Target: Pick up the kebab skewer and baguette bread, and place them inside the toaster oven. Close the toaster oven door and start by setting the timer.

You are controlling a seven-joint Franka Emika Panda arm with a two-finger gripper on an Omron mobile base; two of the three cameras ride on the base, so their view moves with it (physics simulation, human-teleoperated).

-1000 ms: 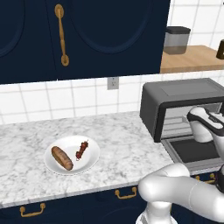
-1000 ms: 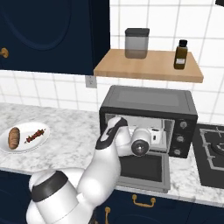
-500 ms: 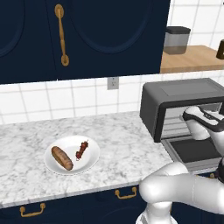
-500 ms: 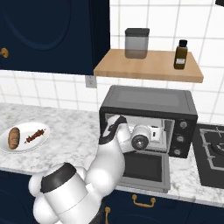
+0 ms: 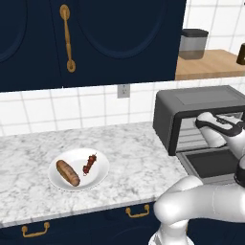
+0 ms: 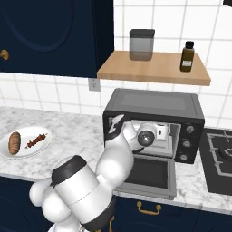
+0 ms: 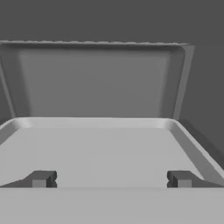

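Two food items wait on a white plate (image 5: 98, 181) near the front edge of the table (image 5: 139, 165), well apart from the oven: the baguette bread (image 5: 68, 172) on the plate's left half and the kebab skewer (image 5: 89, 163) just beside it on the right, apart from the loaf or barely touching; the pictures do not settle which. Nearer the camera, the white arm bends up from the base and reaches toward the table's right end. There the toaster oven door (image 6: 147, 173) lies folded down flat over the front edge, and the pincer (image 7: 112, 179) is poked into the mouth of the toaster oven (image 6: 154, 103), jaws spread wide with nothing between them. The hand view looks along a pale tray or floor to the oven's back wall. Further back, a wooden shelf (image 6: 154, 68) above the oven carries a grey canister (image 6: 142, 44) and a dark bottle (image 6: 187, 56).

Neither food item is inside yet, and the step in hand appears to be still working inside the opened oven. Once that is done, the arm should draw straight back out, lift clear of the lowered door, then come down over the skewer with the jaws set across its thin stick, keeping off the loaf.
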